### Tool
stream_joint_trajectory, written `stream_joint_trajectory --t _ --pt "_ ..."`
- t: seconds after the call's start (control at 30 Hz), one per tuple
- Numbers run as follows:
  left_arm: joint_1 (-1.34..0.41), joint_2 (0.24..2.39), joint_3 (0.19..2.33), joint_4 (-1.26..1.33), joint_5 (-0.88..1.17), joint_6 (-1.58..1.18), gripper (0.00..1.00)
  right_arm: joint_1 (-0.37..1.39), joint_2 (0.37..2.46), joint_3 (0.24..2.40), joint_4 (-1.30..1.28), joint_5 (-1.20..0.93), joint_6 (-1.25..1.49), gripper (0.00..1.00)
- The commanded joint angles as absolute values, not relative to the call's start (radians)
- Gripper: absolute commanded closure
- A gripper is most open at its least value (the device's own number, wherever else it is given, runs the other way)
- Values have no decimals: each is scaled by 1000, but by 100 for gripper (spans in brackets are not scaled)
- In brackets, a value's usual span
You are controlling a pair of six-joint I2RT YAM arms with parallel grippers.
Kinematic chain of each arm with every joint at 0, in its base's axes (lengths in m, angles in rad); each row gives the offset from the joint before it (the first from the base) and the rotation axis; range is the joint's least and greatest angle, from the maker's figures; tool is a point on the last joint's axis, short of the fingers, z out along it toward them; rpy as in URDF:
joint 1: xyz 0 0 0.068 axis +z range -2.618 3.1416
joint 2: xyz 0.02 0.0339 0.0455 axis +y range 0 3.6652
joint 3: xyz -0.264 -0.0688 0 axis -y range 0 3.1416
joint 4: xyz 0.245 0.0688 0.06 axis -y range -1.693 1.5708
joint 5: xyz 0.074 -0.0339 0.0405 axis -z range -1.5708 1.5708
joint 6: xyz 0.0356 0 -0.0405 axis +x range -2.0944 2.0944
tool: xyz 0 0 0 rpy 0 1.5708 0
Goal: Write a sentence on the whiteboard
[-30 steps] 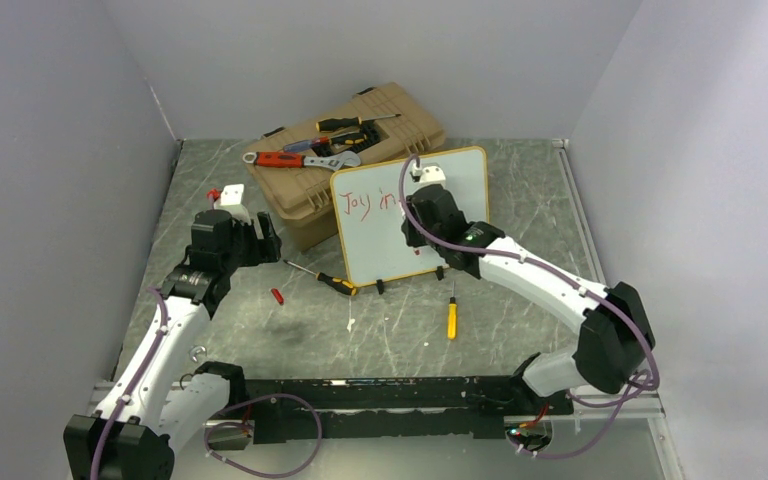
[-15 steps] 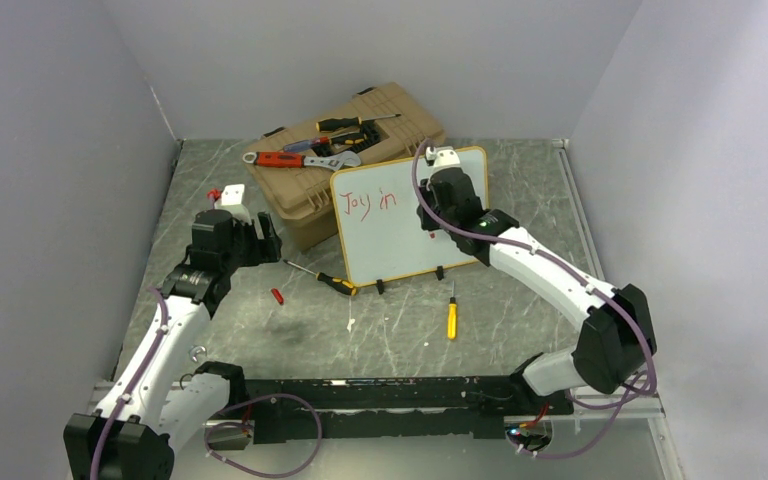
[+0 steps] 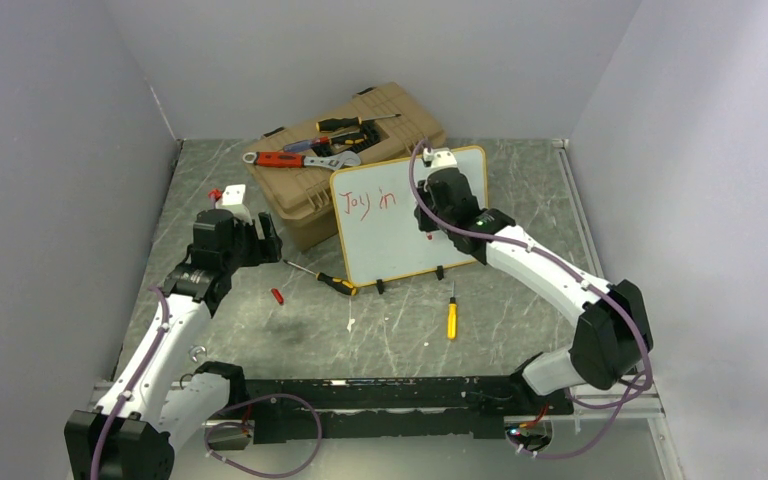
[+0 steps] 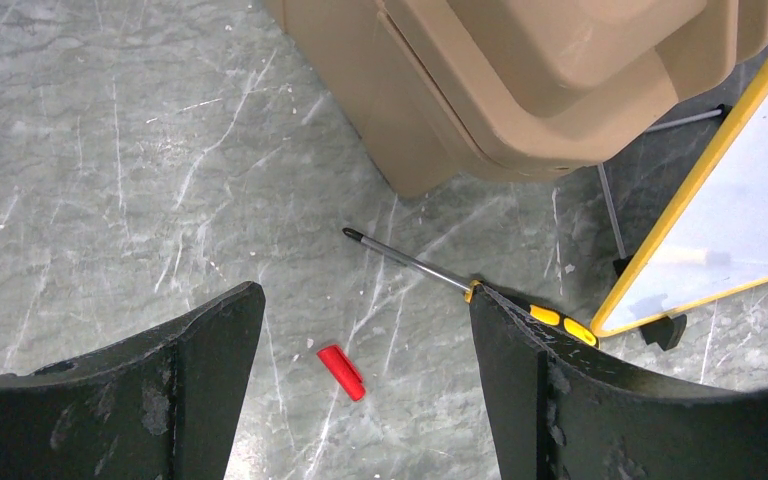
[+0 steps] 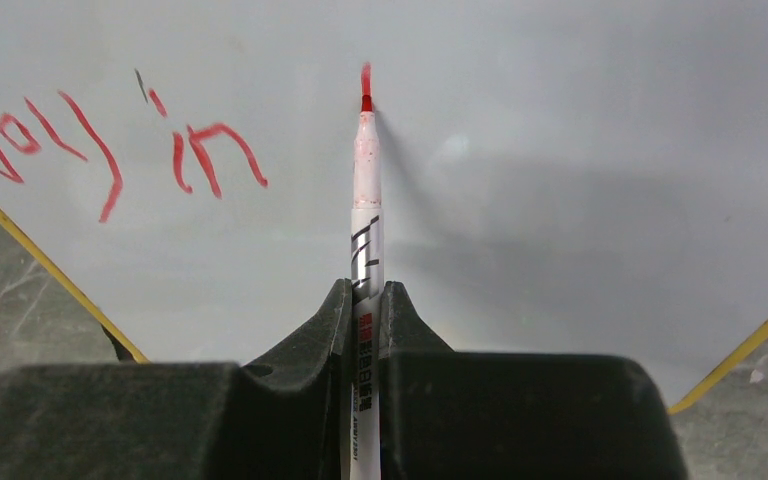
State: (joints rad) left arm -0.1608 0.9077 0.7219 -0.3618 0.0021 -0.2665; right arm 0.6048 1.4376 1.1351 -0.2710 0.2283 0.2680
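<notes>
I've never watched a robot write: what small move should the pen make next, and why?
Probably draw the marker tip down the whiteboard: the right gripper grips the marker, whose tip sits at the foot of a short red stroke right of "Joy in", a letter barely begun.

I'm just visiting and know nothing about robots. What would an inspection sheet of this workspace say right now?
Surface: grey marbled table, scratched.
Job's things: whiteboard standing on its feet; red writing reads "Joy in", plus one stroke at the marker tip.
Clutter: toolbox with tools on its lid; two screwdrivers and a red cap on the table.
Grippers: left gripper open, empty; right gripper shut on the marker.
Cables: purple cables along both arms.
Surroundings: plain grey walls.
</notes>
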Motion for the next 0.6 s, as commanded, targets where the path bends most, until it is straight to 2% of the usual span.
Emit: stream_joint_trajectory --t 0.0,0.2,0.57 --pt "-164 908 716 -323 7 -260 19 616 1394 1077 -293 216 318 100" --pt "-164 911 716 -320 15 -259 19 654 1372 1025 -308 227 357 100" --pt "-164 905 716 -324 16 -261 19 658 1384 1088 -294 285 318 100"
